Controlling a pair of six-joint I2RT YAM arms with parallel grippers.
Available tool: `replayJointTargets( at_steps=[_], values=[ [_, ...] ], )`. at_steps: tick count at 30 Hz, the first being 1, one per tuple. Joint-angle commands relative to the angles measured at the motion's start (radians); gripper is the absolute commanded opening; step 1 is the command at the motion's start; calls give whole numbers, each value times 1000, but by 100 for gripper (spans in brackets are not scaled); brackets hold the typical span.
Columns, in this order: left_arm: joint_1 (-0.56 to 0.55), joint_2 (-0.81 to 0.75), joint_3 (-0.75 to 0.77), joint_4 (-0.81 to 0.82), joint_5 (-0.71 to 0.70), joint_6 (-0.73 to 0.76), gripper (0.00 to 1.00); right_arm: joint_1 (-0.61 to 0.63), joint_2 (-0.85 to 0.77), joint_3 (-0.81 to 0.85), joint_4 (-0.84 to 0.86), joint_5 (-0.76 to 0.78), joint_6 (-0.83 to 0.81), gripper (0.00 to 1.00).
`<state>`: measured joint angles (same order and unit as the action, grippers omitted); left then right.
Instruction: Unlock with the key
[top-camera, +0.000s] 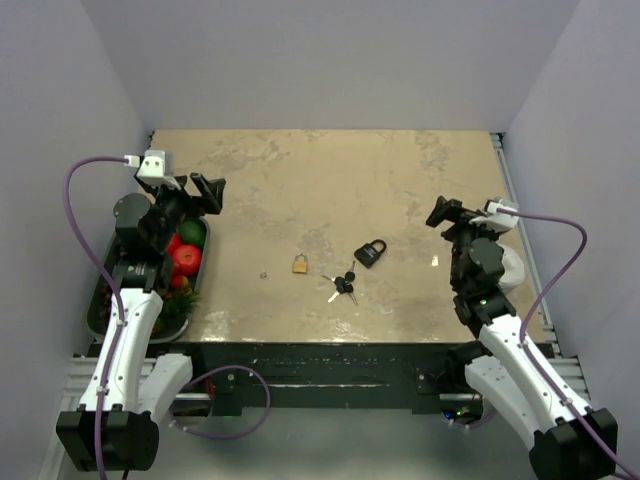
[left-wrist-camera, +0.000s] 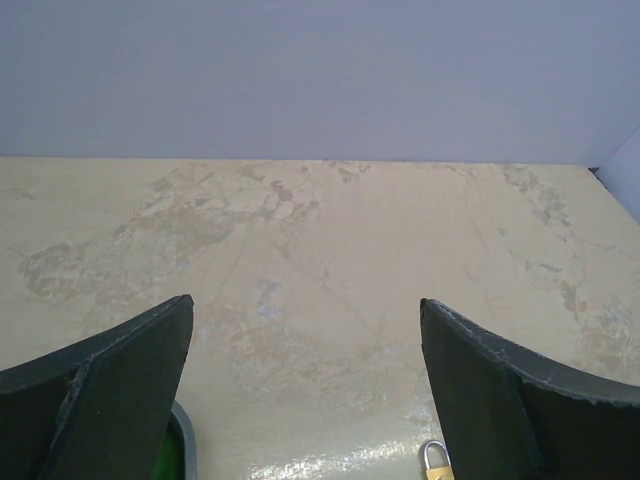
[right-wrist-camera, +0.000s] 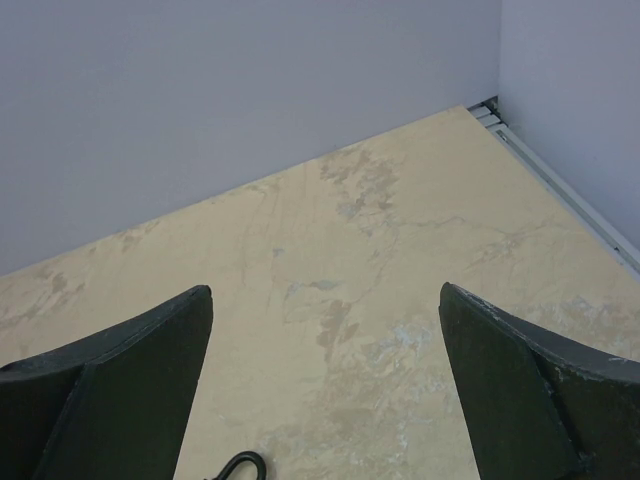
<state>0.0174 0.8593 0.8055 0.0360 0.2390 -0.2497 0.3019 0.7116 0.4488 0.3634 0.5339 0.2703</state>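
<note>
both arms sit pulled back to their own sides, wrists raised above the tabletop (top-camera: 300, 180). left fingers (left-wrist-camera: 120, 390) are spread wide, nothing between them. right fingers (right-wrist-camera: 110, 385) are the same, released and empty. i read this as a ready pose: cameras angled over the work area, middle left free for either arm.

task things lie loose in the middle of the tabletop, between the two arms and apart from both.
- black padlock (top-camera: 371, 252): lying flat, shackle looks closed. its shackle loop just shows at the bottom of the right wrist view.
- brass padlock (top-camera: 300, 264): smaller, to the left of the black one. it peeks in at the bottom of the left wrist view.
- key bunch (top-camera: 342, 285): near the black padlock, on its near side, not touching it.

the spot looks chosen so one arm can steady a lock while the other works a key. which key fits which lock, i cannot tell.

counts:
- padlocks: two.
- keys: at least two dark-headed ones in the bunch; too small to count closer.
- small speck (top-camera: 263, 272) left of the brass padlock: one, too small to identify.
- tray (top-camera: 202, 268) under the left arm: one, with red and green fruit, partly hidden by the arm, so no count.

task not yet begun: no key picked up, no lock held.
</note>
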Motion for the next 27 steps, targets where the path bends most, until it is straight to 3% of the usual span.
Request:
replayJointTargets(
  at_steps=[1,8,12,20,27],
  values=[
    [-2,6,6,39,-27,-8,99,2,-6,51,16,34,26,99],
    [-2,-3,9,5,-196,-62,99,2,11,76,-6,22,38,99],
    [-4,-12,8,-10,-216,-54,99,2,26,91,-37,-18,35,99],
    [-10,15,9,8,-44,6,94,5,87,154,-130,-118,50,91],
    [-172,70,72,-72,-90,87,92,75,195,202,-205,-222,72,86]
  ],
)
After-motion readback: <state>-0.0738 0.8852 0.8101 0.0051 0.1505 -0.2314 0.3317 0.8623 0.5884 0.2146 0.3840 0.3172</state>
